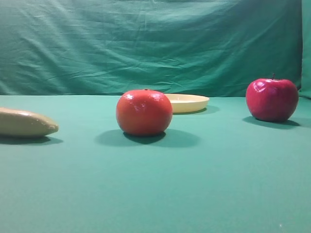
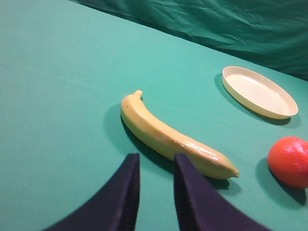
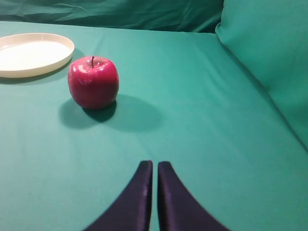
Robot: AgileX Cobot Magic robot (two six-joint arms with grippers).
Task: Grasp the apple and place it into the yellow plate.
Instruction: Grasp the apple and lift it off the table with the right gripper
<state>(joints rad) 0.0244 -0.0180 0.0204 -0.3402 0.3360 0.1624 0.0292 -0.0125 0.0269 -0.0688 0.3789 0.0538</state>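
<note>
The crimson apple with a dark stem stands upright on the green cloth at the right. In the right wrist view the apple is ahead and to the left of my right gripper, well apart from it. That gripper's fingers are nearly closed and hold nothing. The pale yellow plate lies empty behind the orange-red fruit, and also shows in the right wrist view just left of the apple and in the left wrist view. My left gripper has its fingers slightly apart and empty, just short of the banana. Neither gripper shows in the exterior view.
An orange-red stemless fruit sits mid-table in front of the plate, and also shows in the left wrist view. A pale yellow banana lies at the left, seen in the exterior view too. A green backdrop hangs behind, and green fabric rises at the right.
</note>
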